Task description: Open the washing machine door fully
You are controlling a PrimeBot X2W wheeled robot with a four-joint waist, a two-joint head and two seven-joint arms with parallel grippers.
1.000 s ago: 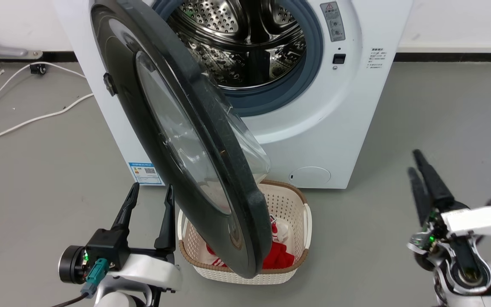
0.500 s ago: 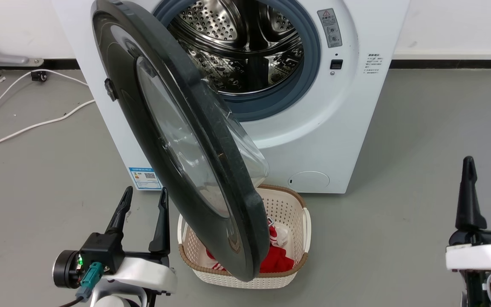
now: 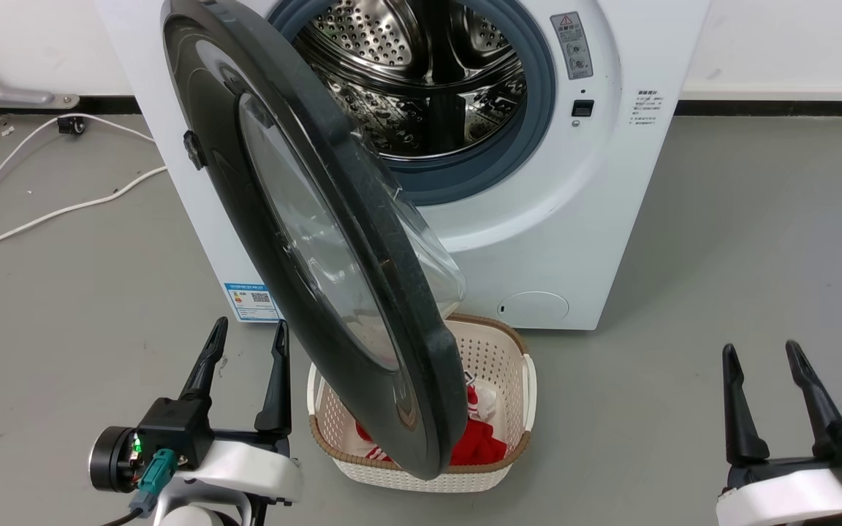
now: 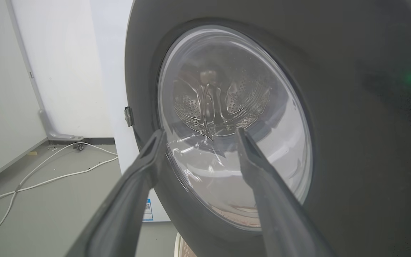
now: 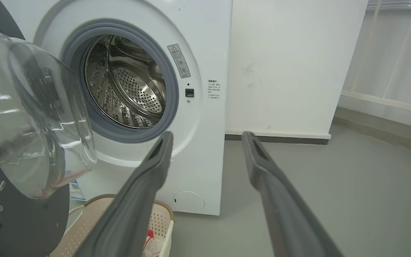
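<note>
Washing machine door (image 3: pixel 304 241) — hinged at left of washing machine (image 3: pixel 582 219), swung partway out, free edge above basket (image 3: pixel 531 380). Left gripper (image 3: pixel 251 325) just beside outer face, fingers spread, empty; right gripper (image 3: pixel 759 348) well apart, likewise spread and empty. Likely heavy, rigid, glossy — slippery on black ring; glass bowl fragile. Probably free-swinging on hinge, so light steady push enough. Best contact: thick free rim, not window
</note>
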